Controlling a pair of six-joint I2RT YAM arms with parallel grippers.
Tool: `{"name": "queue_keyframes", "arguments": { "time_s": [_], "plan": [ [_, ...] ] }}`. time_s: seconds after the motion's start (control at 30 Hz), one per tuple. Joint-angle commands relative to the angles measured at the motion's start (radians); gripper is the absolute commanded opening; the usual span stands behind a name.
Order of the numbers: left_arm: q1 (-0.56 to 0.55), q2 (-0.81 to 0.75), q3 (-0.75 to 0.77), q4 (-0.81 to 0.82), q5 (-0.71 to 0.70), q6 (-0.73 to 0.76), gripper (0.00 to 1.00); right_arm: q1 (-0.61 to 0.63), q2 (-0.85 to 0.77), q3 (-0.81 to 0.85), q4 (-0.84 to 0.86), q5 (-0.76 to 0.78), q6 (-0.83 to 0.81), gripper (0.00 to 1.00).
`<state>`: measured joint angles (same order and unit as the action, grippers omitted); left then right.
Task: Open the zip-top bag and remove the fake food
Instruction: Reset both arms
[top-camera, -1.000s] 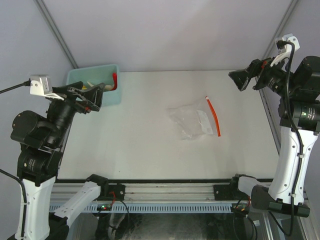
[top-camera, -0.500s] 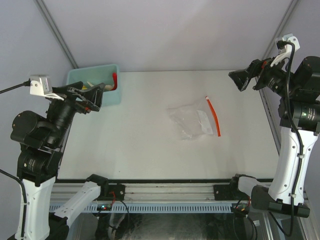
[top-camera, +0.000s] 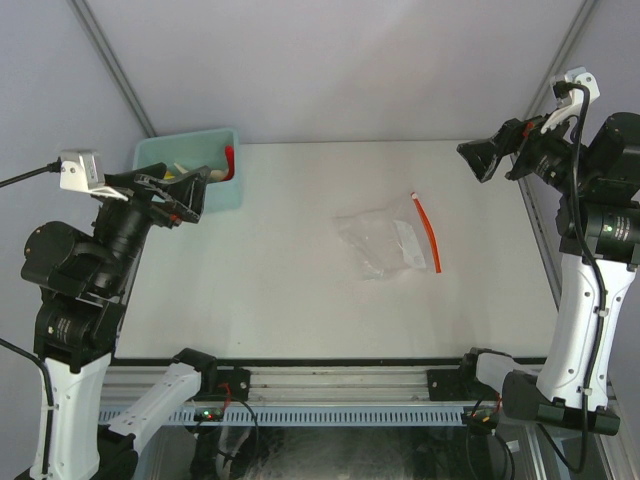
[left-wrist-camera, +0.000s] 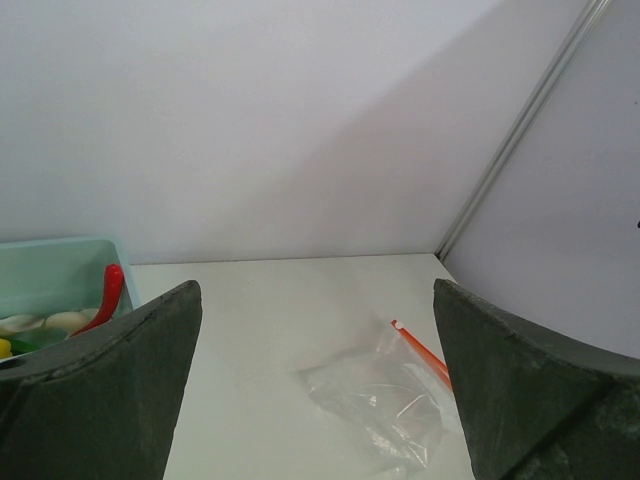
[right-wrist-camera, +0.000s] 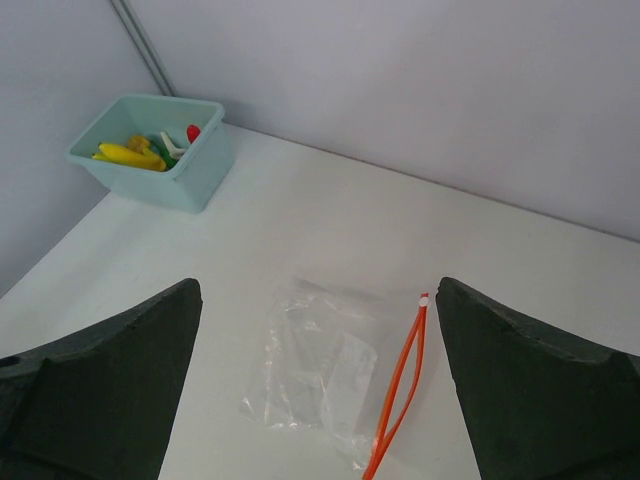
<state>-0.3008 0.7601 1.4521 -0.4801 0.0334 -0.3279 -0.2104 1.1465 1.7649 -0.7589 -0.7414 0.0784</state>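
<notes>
The zip-top bag (top-camera: 383, 243) lies flat on the white table right of centre, clear and crinkled, and I see nothing inside it. In the right wrist view the two halves of its red-orange zip strip (right-wrist-camera: 402, 385) stand apart in a narrow loop. The fake food (right-wrist-camera: 140, 152), a yellow banana with red, green and whitish pieces, sits in the teal bin (top-camera: 156, 153) at the back left. My left gripper (top-camera: 190, 192) hovers open just in front of the bin. High over the table's right edge, my right gripper (top-camera: 482, 160) hangs open and holds nothing.
The teal bin (left-wrist-camera: 45, 262) stands against the back wall in the left corner. Grey walls close the back and sides, with metal struts (top-camera: 112, 62) in the corners. A rail (top-camera: 330, 385) with both arm bases runs along the near edge.
</notes>
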Motion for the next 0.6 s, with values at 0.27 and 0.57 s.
{"name": "queue_keyframes", "arguments": {
  "time_s": [0.27,0.57],
  "plan": [
    [-0.003,0.008,-0.003,0.031,0.022,0.021,1.00,-0.006,-0.014,0.004,0.035,0.000,0.006,1.00],
    [-0.002,0.014,-0.001,0.034,0.027,0.023,1.00,-0.006,-0.011,0.005,0.035,0.003,0.006,1.00]
  ]
}}
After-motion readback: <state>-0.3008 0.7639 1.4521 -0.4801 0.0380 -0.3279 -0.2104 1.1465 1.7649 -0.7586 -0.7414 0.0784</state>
